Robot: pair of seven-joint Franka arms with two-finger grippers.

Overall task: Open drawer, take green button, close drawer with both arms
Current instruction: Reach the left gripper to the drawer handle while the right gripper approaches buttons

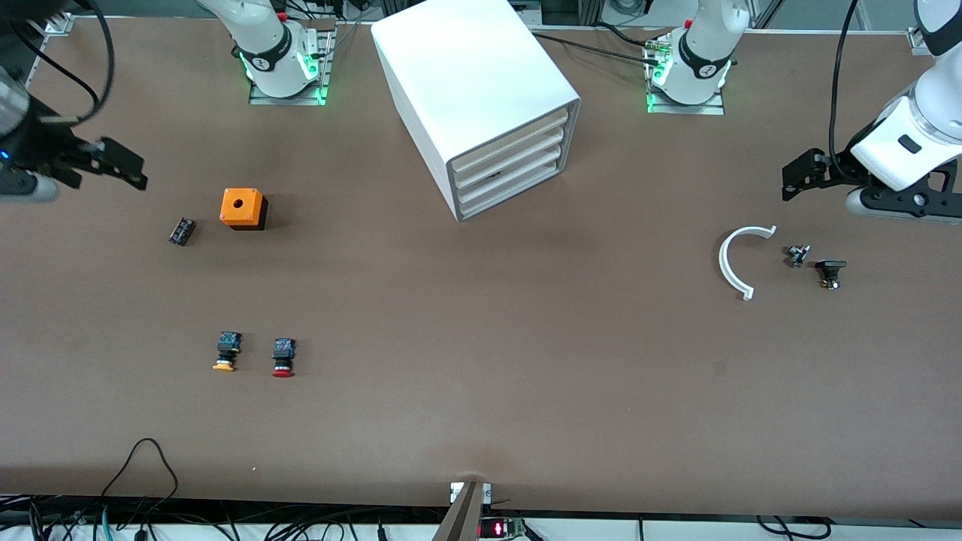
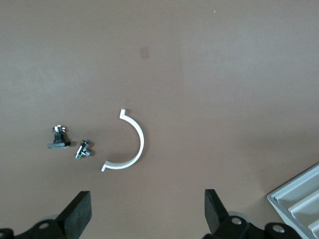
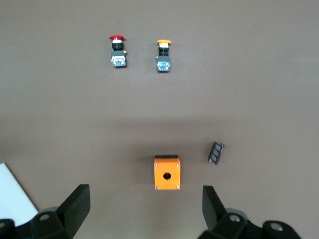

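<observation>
The white four-drawer cabinet (image 1: 481,98) stands between the two arm bases, and all its drawers (image 1: 509,180) are pushed in. The button with the green cap is hidden. My left gripper (image 1: 798,174) hangs open over the table at the left arm's end, with nothing between its fingers (image 2: 77,215). In the left wrist view a corner of the cabinet (image 2: 299,201) shows at the edge. My right gripper (image 1: 120,165) hangs open and empty over the right arm's end of the table. Its fingers (image 3: 77,205) stand wide apart, high above the table.
At the right arm's end lie the orange box (image 1: 243,208), a small black part (image 1: 182,231), a yellow-capped button (image 1: 227,352) and a red-capped button (image 1: 283,357). A white plastic arc (image 1: 736,259) and two small dark parts (image 1: 797,255) (image 1: 830,272) lie at the left arm's end.
</observation>
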